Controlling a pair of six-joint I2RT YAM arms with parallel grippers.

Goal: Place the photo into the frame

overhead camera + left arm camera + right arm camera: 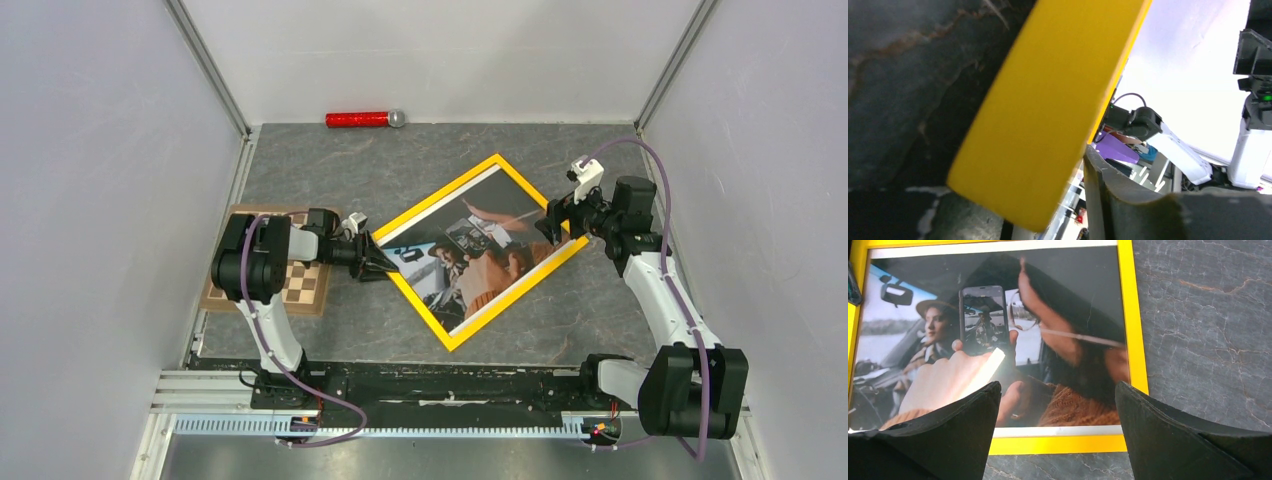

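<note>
"Where's the photo point(998, 340) now?"

"In the frame point(1058, 445), mid-tabletop, askew to every edge. Right gripper point(1058, 390) hangs wide over a rail. Left gripper point(385, 260) is at the corner nearest the left edge, grip unclear."

"Risk?"

"If that corner lifts, the print could slide out."

Photo point(470, 250) lies inside frame point(433, 198), just ahead of right gripper point(552, 222). Frame's opposite corner sits at left gripper point(385, 262); chessboard point(305, 285) behind it.
</note>
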